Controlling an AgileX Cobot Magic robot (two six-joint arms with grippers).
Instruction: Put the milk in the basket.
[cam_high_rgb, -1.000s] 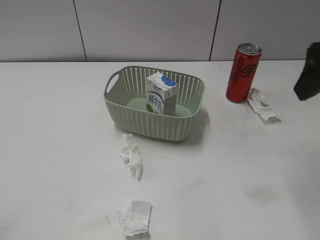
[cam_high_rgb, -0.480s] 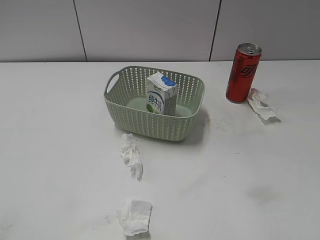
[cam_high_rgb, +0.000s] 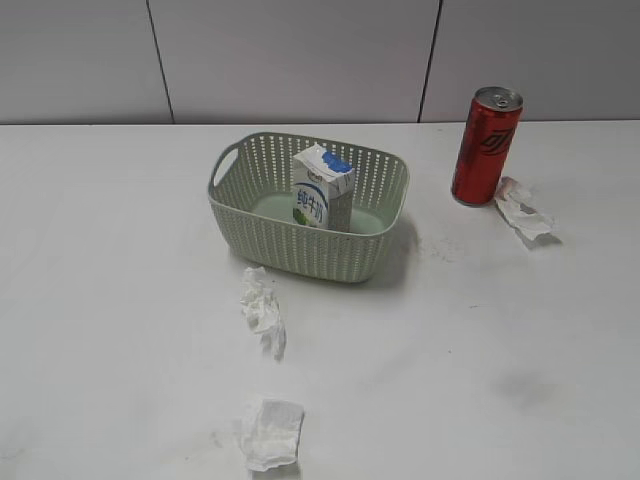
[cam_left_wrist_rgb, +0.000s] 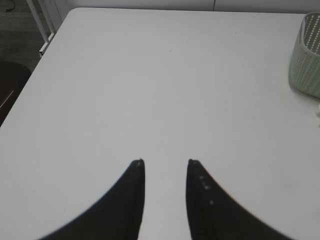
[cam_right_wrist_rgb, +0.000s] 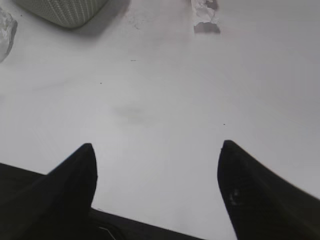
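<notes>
The milk (cam_high_rgb: 323, 188), a small white carton with a blue top corner and blue characters, stands upright inside the pale green basket (cam_high_rgb: 300, 245) in the exterior view. No arm shows in that view. In the left wrist view my left gripper (cam_left_wrist_rgb: 165, 161) is open and empty over bare table, with a corner of the basket (cam_left_wrist_rgb: 306, 60) at the far right edge. In the right wrist view my right gripper (cam_right_wrist_rgb: 156, 146) is wide open and empty near the table's front edge, with the basket's corner (cam_right_wrist_rgb: 62, 10) at the top left.
A tall red can (cam_high_rgb: 487, 146) stands at the back right with a crumpled tissue (cam_high_rgb: 523, 212) beside it. Two more crumpled tissues (cam_high_rgb: 263, 310) (cam_high_rgb: 270, 432) lie in front of the basket. The table's left edge (cam_left_wrist_rgb: 45, 55) shows in the left wrist view.
The dark arm at the right edge of the exterior view one second ago has left the view. The milk and basket have not moved.
</notes>
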